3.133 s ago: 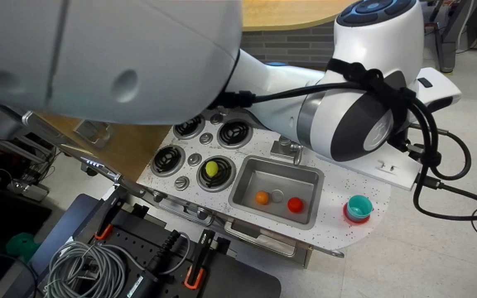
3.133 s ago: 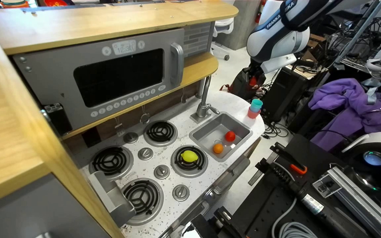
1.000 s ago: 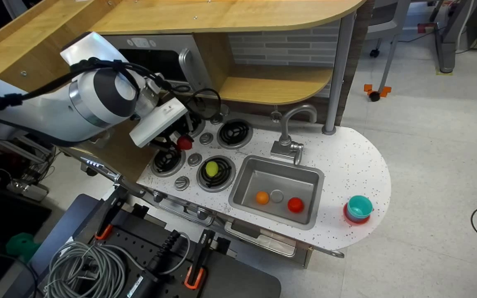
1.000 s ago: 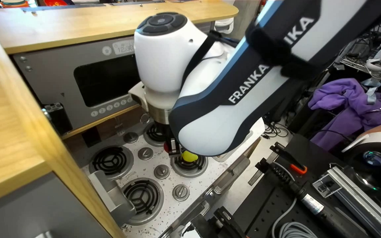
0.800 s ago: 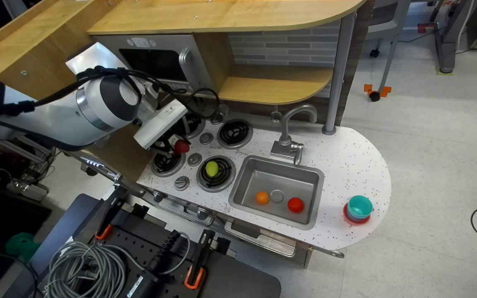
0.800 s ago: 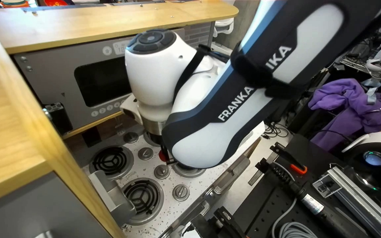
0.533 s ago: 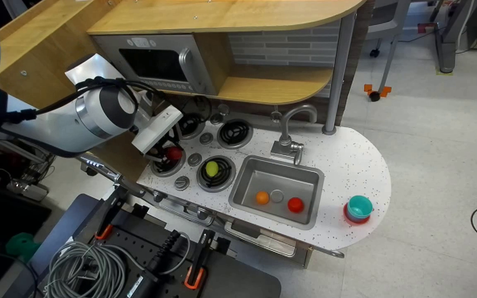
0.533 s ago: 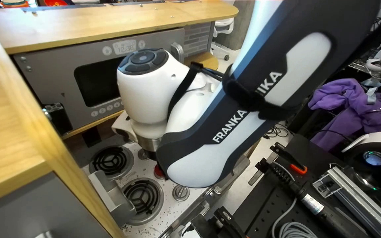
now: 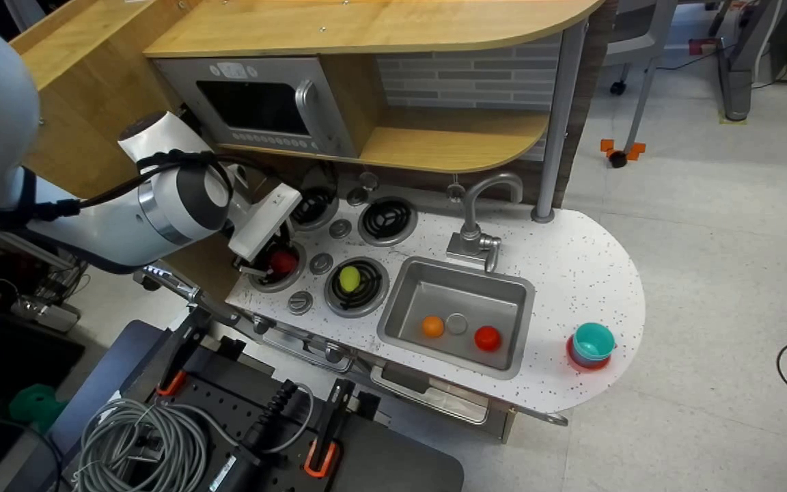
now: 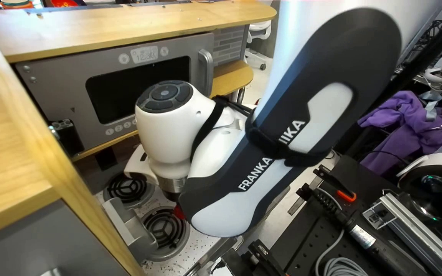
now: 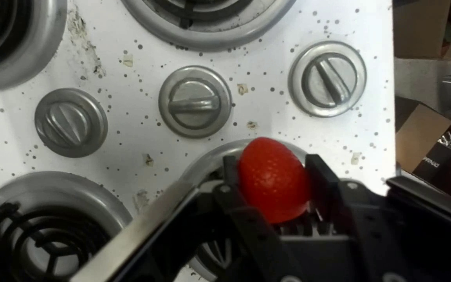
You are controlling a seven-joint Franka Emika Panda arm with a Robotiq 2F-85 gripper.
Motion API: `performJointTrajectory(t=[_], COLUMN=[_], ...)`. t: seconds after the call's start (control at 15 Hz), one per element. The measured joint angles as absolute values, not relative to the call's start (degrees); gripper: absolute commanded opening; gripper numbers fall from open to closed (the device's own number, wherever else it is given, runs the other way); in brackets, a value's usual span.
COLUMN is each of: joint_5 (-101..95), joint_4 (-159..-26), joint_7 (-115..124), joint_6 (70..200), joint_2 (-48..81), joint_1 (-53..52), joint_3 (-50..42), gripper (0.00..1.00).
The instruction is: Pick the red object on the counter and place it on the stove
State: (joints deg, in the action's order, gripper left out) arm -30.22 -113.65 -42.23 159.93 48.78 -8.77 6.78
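Red toy (image 11: pixel 274 180) over the stove (image 11: pixel 131 131); nearly there, I reckon!
Fingers (image 11: pixel 322 171) pinch it above a burner (image 11: pixel 209 163); released too high, its rounded shape could send it rolling off.

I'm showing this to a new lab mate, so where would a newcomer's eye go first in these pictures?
Most likely the red object in the wrist view, gripped by the end effector over the stove. Next, in an exterior view, come the yellow piece on a burner and the teal cup at the rounded end of the counter.
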Motion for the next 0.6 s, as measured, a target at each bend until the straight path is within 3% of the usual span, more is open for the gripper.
performJointTrajectory(t=[0.6], joint_5=[-38.26], joint_4=[-106.93], joint_7=[-47.68], joint_6=[163.51], joint_2=[54.63], joint_1=[-11.99], joint_3=[5.71], gripper=[0.21])
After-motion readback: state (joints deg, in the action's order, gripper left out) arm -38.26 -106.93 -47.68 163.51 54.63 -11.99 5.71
